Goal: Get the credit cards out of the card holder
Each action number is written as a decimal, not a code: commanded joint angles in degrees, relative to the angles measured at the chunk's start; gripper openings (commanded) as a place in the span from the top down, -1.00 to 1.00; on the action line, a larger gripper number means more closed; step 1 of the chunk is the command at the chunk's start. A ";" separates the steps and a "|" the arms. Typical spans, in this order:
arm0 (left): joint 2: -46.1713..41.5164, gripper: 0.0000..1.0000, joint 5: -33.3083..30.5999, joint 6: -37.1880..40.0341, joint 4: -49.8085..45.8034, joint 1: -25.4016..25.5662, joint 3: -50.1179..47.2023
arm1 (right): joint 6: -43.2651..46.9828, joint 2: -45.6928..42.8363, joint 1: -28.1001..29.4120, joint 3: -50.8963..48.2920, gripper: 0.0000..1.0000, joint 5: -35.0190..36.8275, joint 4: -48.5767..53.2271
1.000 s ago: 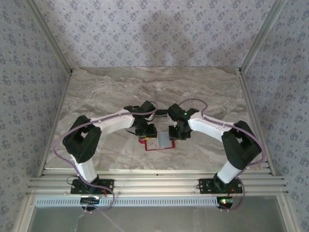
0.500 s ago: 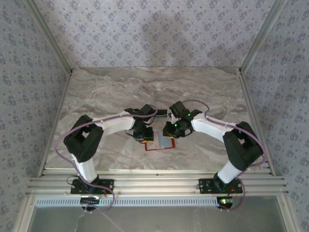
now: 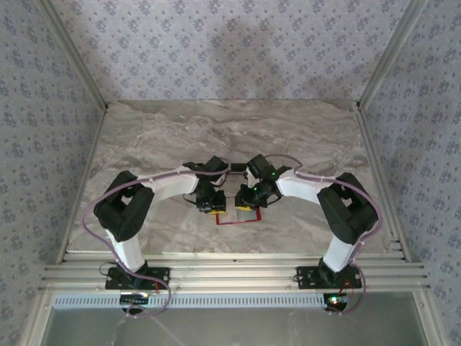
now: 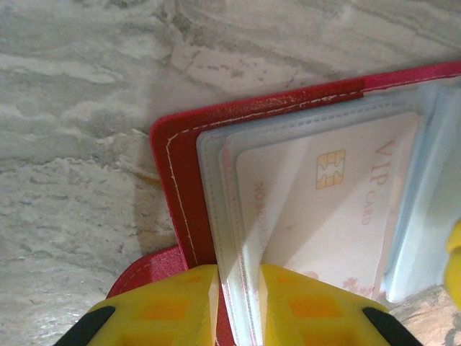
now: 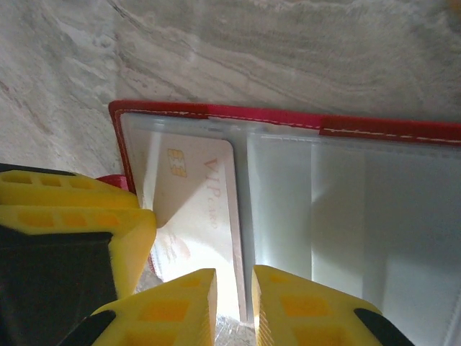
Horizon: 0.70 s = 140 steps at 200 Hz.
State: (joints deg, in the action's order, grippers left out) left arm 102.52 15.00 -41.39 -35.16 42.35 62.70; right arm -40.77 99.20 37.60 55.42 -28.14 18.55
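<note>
You're bracing the card holder (image 4: 180,187) in the left gripper (image 4: 238,303) jaws; right gripper (image 5: 234,303) jaws sitting narrow round the credit cards (image 5: 191,194), grip unclear. Next, firm up and slide out.

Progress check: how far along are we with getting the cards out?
Done: the card holder lies open on the table. In hand: the left pincer pinches its clear pocket leaves; the right pincer straddles the sleeve edge by the credit cards. To do: pull them out; none is out yet.
</note>
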 commanded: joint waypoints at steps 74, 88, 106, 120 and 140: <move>-0.04 0.59 -0.24 1.22 -0.50 -0.63 -2.17 | -0.73 4.16 2.08 4.05 0.58 -0.15 -0.35; -0.04 0.59 -0.23 1.36 -0.52 -0.65 -2.21 | -0.21 4.34 2.30 4.42 0.59 0.92 0.60; -0.09 0.59 -0.27 1.33 -0.49 -0.75 -2.20 | 0.47 4.72 2.45 4.78 0.59 2.20 1.87; -0.13 0.59 -0.24 1.32 -0.61 -0.76 -2.15 | 1.08 4.85 2.64 5.04 0.59 3.36 2.93; -0.31 0.59 -0.26 1.27 -0.53 -0.70 -2.35 | 1.71 5.11 2.82 5.31 0.59 4.89 4.23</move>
State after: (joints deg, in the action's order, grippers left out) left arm 102.10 15.88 -40.99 -34.26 41.98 61.87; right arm -40.71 103.20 39.92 59.18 -26.24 19.07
